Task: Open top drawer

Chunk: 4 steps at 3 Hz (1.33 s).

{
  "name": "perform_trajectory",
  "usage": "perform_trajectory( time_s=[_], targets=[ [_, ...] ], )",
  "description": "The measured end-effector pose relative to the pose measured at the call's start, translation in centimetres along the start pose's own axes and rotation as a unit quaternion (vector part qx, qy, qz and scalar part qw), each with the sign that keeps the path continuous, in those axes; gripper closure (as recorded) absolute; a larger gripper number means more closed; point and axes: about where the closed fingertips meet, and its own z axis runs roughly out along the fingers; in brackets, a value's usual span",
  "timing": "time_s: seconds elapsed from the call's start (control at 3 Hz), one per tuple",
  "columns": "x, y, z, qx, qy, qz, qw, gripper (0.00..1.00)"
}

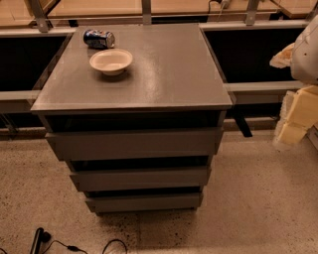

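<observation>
Hand at right edge, well apart from the top drawer; spread or pressed together, cannot tell. Drawer appears shut, just under the table. Risk: handleless front gives poor purchase, so the hand may slip or catch the middle drawer.

**Office or lab workspace, not a home**

Speckled hard floor, freestanding grey drawer cabinet, metal-legged wooden desks along the far side, loose cable near left. Gripper sits at right edge, beside cabinet.
</observation>
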Motion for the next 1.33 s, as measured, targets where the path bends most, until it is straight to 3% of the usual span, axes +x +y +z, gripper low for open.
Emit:
perform_trajectory(
  time_s=[0.67, 1.0, 1.33],
  targets=[
    [-0.8, -0.3, 0.7, -0.003, -0.013, -0.005, 0.9999, 0.00],
    [-3.0, 0.9, 5.8, -0.032, -0.046, -0.011, 0.9984, 0.00],
    [-4.2, 4.2, 14.6, -0.070, -0.135, -0.025, 0.9881, 0.00]
  ],
)
